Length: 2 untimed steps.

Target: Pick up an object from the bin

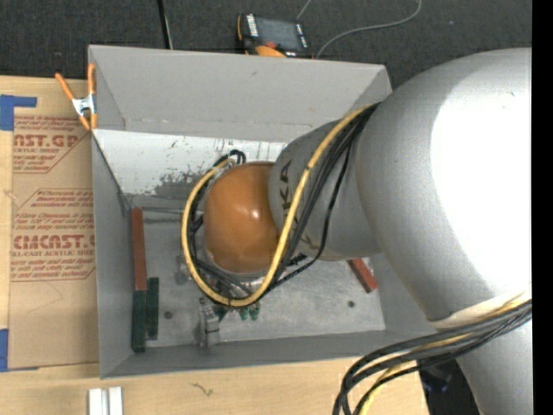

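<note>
Here, bin [108, 275] holds orange stick [137, 249] — green stick [143, 318] beside.

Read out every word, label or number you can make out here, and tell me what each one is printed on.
"CAST.GP": large red print, its start cut off, near the top of the cardboard sheet left of the bin.
"CELL-CAST ACRYLIC SHEET": small red print lower on the same cardboard, under a larger word ending in "CAST".
Other small red lines on the cardboard: too small to read.
Bin: no readable text; arm: black letters "KA".

Arm [449, 188] over grey bin [233, 93]
</note>
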Each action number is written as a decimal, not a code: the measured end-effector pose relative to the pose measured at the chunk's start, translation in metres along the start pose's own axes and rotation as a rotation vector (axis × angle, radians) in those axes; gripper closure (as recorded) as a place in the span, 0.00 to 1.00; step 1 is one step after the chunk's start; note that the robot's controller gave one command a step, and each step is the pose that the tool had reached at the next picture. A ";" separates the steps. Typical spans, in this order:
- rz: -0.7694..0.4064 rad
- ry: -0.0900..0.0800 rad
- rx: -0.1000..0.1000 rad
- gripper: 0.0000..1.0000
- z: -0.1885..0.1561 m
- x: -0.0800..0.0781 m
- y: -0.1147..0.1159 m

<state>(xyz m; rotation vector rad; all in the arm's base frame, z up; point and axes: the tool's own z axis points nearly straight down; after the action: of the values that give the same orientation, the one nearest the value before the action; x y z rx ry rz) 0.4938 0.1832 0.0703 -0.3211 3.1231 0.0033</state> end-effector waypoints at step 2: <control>0.133 -0.003 0.004 0.00 -0.001 -0.053 -0.132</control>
<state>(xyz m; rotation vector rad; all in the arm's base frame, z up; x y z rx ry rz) 0.5731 0.0645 0.0710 -0.1128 3.1338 -0.0018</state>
